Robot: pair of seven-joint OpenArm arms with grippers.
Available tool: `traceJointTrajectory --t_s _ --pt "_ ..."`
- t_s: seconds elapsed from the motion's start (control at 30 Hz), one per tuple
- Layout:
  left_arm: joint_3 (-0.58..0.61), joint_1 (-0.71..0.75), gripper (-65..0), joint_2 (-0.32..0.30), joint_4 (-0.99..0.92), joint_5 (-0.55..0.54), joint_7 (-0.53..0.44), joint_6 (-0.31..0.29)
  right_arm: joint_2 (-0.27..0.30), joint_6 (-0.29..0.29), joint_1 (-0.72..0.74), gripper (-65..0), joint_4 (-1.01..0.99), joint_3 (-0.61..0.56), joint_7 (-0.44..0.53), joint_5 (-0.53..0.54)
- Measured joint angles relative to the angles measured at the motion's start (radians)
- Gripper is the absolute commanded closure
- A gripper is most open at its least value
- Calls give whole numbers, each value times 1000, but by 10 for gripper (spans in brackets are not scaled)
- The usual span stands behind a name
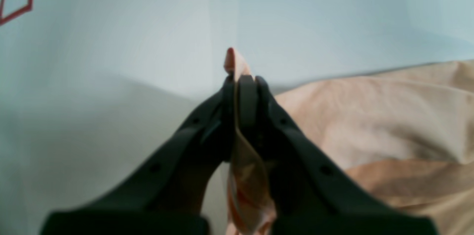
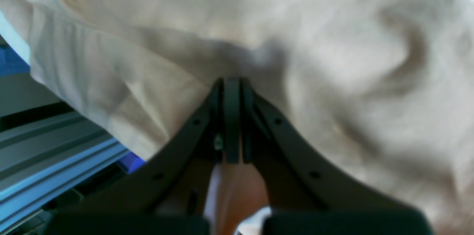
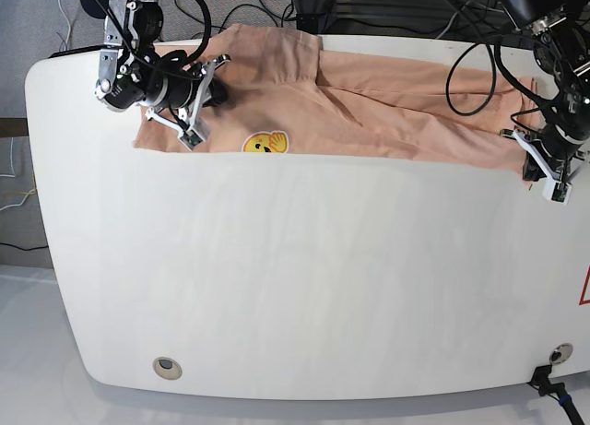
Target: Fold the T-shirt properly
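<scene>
T-shirt [image 3: 387,107] lies lengthwise along the desk's [image 3: 295,287] far edge. Left claw [image 1: 240,79] pinches its end shut; right claw [image 2: 231,83], closed, seemingly grips the opposite end.

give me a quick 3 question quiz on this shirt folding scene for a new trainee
1. True or false: the left gripper is clamped on an edge of the T-shirt.
2. Which print shows on the shirt in the base view? A) yellow smiley B) red star C) blue stripe
3. Fill in: the shirt lies stretched along the ___ edge of the white table.

Key:
1. True. Peach fabric runs between the shut jaws in the left wrist view.
2. A.
3. Far. The right gripper is also shut, with the shirt fabric against its tips.
</scene>
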Motion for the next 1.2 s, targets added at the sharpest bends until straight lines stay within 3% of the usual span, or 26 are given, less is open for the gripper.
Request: traceJointTrajectory --t_s 0.1,0.17,0.53,0.67,1.03,1.2 --pt "0 -2 -271 -5 -3 3 -2 2 -3 0 -1 0 0 0 0 3" --pt "0 -1 -317 -6 -4 3 -32 0 -2 0 0 0 0 0 0 0" --pt "-2 -45 -321 -17 -12 42 -56 2 -2 0 0 0 0 0 0 1" --pt "2 -93 -326 -14 -149 51 -46 2 -2 0 0 0 0 0 0 1" --pt "5 -185 -330 -13 -447 45 -127 3 -2 0 0 0 0 0 0 0" --pt "4 -199 -431 -13 -470 48 -127 3 -2 0 0 0 0 0 0 1"
